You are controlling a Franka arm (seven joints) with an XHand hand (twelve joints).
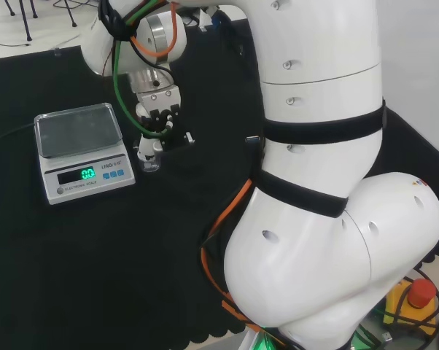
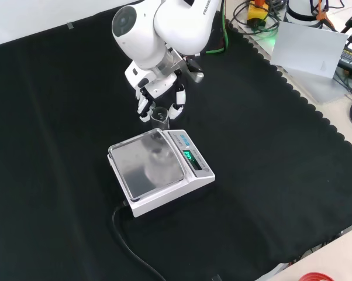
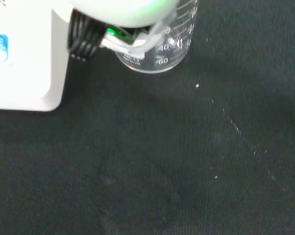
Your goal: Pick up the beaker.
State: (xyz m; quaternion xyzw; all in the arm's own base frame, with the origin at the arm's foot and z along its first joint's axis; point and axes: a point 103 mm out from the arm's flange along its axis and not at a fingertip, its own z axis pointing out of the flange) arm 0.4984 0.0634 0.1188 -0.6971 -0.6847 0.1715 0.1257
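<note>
The robot hand (image 2: 159, 96) hangs over the small clear beaker (image 2: 159, 115) standing on the table (image 2: 269, 175) just beside the scale (image 2: 159, 170), its fingers (image 2: 178, 100) spread either side of the glass, apparently ready to close.

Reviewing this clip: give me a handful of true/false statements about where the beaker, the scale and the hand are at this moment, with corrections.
1. The small clear glass beaker stands on the black cloth, not on the scale. True.
2. The black and white robot hand is right at the beaker, with fingers coming down on either side of it in the front view. True.
3. The white digital scale with a grey metal pan carries the beaker on its pan. False: the pan is bare; the beaker stands just beyond the scale.
4. The scale's display is dark. False: it glows green.
5. In the head view the scale lies to the right of the hand. False: it lies to the left.
</note>
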